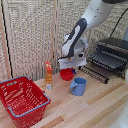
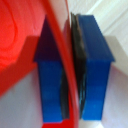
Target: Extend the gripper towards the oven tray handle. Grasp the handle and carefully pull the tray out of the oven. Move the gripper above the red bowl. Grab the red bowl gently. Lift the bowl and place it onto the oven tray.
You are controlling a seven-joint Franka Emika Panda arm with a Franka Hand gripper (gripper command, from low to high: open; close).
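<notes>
Red bowl (image 2: 20, 45) thin glossy rim pinched between blue-padded jaws.

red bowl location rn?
Exterior view, centre: red bowl under the gripper, between the bottle and blue mug; fingers straddle its rim.

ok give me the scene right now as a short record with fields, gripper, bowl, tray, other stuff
gripper: down at the red bowl, fingers either side of its rim, closed on it
red bowl: on the wooden table, beside the blue mug
tray: pulled out of the oven
oven door: dropped open
other: red basket, orange bottle
</notes>
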